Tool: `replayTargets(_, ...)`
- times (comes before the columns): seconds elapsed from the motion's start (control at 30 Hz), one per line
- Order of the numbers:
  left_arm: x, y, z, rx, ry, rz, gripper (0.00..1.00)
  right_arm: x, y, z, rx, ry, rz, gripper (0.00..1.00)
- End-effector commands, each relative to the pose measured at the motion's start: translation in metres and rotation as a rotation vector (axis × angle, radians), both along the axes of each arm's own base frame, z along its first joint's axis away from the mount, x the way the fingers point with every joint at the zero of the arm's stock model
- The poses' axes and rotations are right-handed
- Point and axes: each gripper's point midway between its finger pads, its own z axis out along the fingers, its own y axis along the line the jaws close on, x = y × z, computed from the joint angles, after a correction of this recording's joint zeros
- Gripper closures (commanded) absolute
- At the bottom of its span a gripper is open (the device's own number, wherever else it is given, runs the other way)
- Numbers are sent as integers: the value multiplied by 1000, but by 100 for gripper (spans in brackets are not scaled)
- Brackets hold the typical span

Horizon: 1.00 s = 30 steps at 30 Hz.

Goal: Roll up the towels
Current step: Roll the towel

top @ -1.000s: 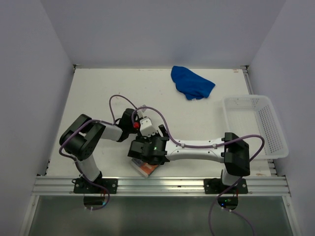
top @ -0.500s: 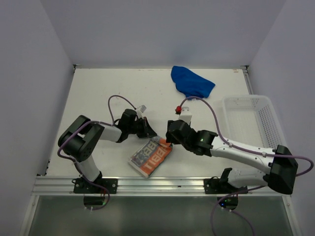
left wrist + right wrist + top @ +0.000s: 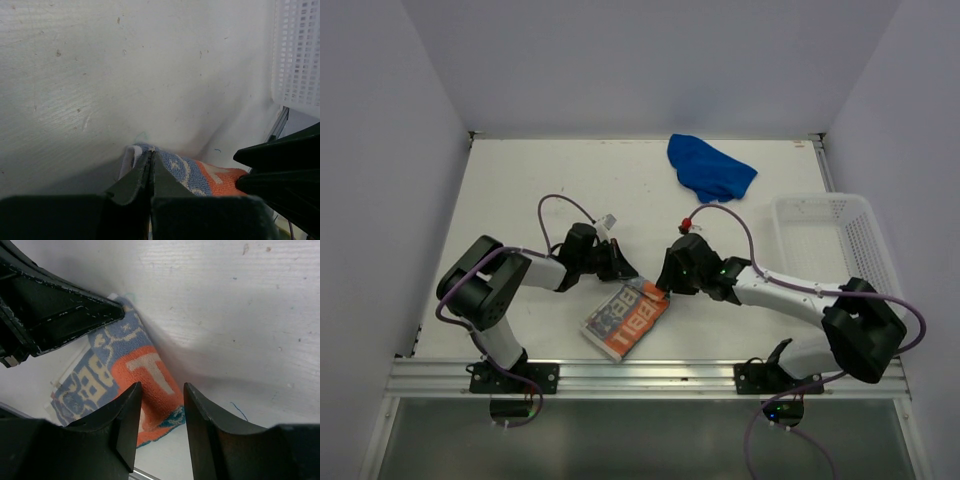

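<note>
The patterned towel (image 3: 626, 318) lies folded near the front edge, orange, grey-blue and white with block letters. My left gripper (image 3: 625, 272) is shut on its far corner; in the left wrist view the cloth (image 3: 200, 172) peaks up at the closed tips (image 3: 150, 152). My right gripper (image 3: 665, 287) is open at the towel's right corner. In the right wrist view its fingers (image 3: 127, 415) straddle the orange end (image 3: 150, 375) without closing on it. The blue towel (image 3: 710, 170) lies crumpled at the back, far from both grippers.
A white mesh basket (image 3: 840, 255) stands at the right edge, and also shows in the left wrist view (image 3: 300, 50). White walls close in the table on three sides. The metal rail (image 3: 650, 378) runs along the front.
My right arm swung off the patterned towel to the right and uncovered it. Its open gripper now sits at the towel's right corner. The left gripper has barely moved.
</note>
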Motion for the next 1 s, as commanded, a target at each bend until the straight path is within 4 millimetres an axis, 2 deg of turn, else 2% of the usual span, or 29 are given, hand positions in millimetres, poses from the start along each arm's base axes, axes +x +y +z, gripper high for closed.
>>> replayTargets(0.0,-16,27,-34,135,64,30,100,-3,24,7,101,17,68,57)
replayTargets(0.17,-14,26,-32,135,60,30,100,-12,23,-12,89,62,96,58)
replayTargets(0.63,-14,27,-28,138,50,28,100,-33,-13,-67,-73,128,106,57)
replayTargets(0.73,-11,25,-23,133,42,28,100,-36,-12,-73,-80,120,136,55)
replayTargets(0.83,-4,22,-15,130,29,31,100,-38,-5,-71,-93,72,184,55)
replayTargets(0.97,9,16,-2,123,6,32,100,-43,2,-68,-149,5,247,64)
